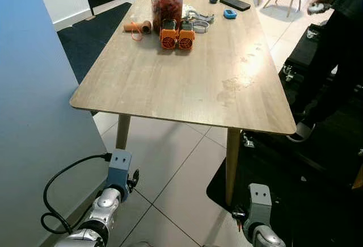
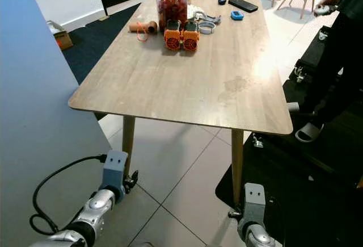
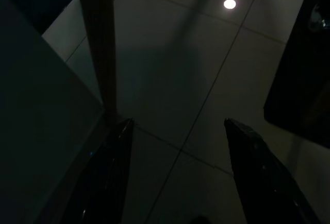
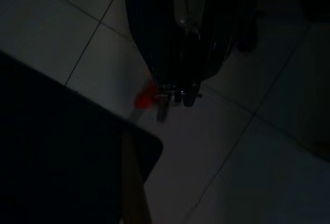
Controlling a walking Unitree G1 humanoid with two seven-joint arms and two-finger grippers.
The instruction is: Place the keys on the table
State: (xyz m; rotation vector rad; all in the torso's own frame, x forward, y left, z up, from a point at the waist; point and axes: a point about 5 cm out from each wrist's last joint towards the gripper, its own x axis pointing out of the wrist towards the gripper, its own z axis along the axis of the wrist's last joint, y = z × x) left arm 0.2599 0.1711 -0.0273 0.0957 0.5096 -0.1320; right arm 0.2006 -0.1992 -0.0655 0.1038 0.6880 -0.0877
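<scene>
Wooden table (image 1: 187, 82) ahead, right gripper (image 4: 178, 87) down low pinching keys (image 4: 154, 100) (red tag), left gripper (image 3: 178, 172) spread wide over floor tiles (image 3: 206, 80).

Silver arms, looping black cable (image 1: 62, 184)

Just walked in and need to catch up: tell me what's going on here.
The robot stands at the near end of a wooden table, both arms hanging low over the tiled floor. The right gripper is shut on a set of keys with a red tag, not yet on the table. The left gripper is open and holds nothing. At the far end sit a jar, two orange objects and a phone. A person stands at the right.
</scene>
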